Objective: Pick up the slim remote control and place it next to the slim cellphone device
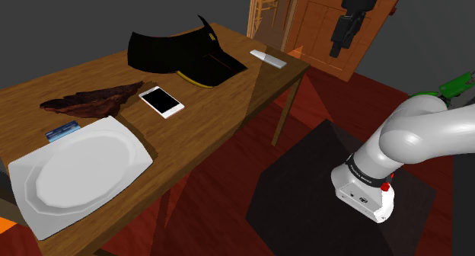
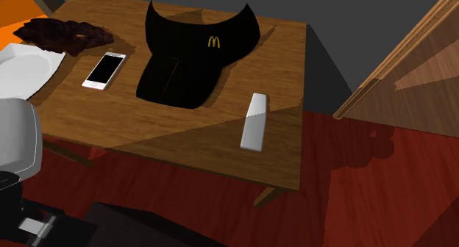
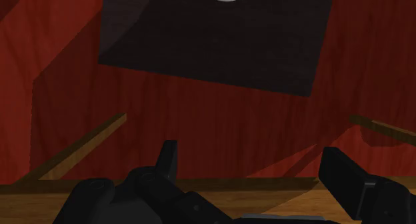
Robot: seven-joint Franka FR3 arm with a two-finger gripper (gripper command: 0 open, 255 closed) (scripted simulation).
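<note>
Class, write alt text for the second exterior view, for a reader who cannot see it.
A slim white remote lies near the right-hand end of a wooden table, a black cap with a yellow logo between it and a white phone. A white plate and a dark piece of what looks like meat sit at the view's left.

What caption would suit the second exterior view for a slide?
White remote lies near the wooden table's edge, a black cap between it and the phone.
</note>
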